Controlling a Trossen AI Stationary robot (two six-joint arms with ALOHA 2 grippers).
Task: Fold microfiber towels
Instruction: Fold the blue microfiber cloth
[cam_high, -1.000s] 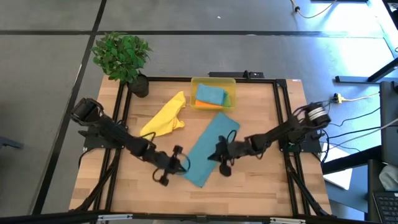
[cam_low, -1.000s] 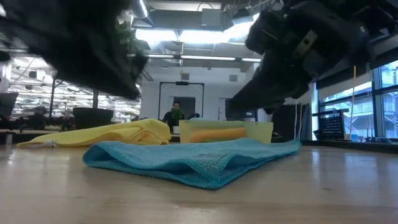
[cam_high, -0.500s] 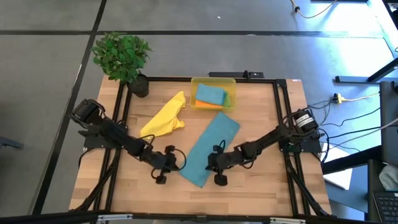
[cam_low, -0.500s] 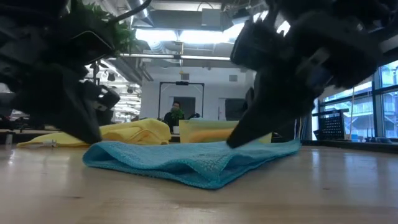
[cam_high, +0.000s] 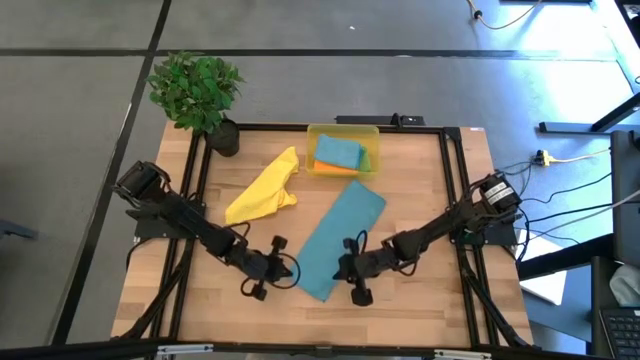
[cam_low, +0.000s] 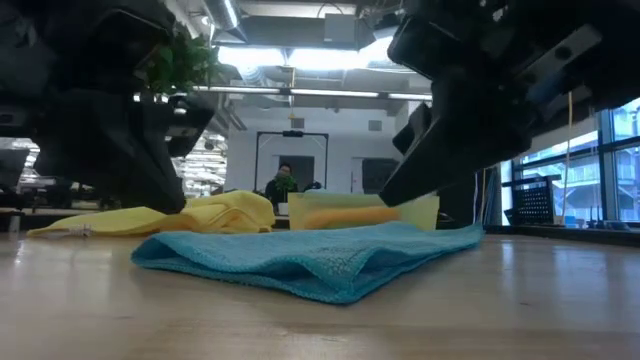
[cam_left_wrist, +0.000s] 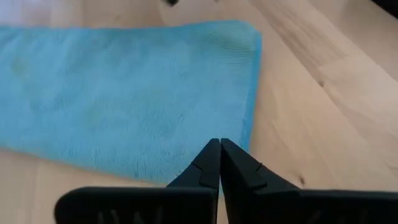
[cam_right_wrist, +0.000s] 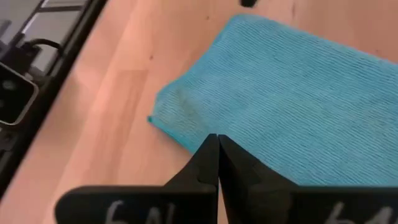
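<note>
Wooden tabletop (cam_high: 420, 200), teal towel (cam_high: 338, 238) folded long, lying diagonally at centre. Left claw (cam_high: 284, 270) and right claw (cam_high: 345, 270) both pinched shut, empty, flanking its near end. Yellow towel (cam_high: 264, 189) beside; more towels in bin (cam_high: 343, 133).

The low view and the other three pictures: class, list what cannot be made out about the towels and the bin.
- Towels in the yellow bin: the high view shows teal above orange, with green at one edge; layers underneath are covered.
- Low view: the bin's translucent wall blurs its contents.
- Yellow towel: bunched, so its folds are hidden.
- Long teal towel: each wrist view cuts it off at an edge.
</note>
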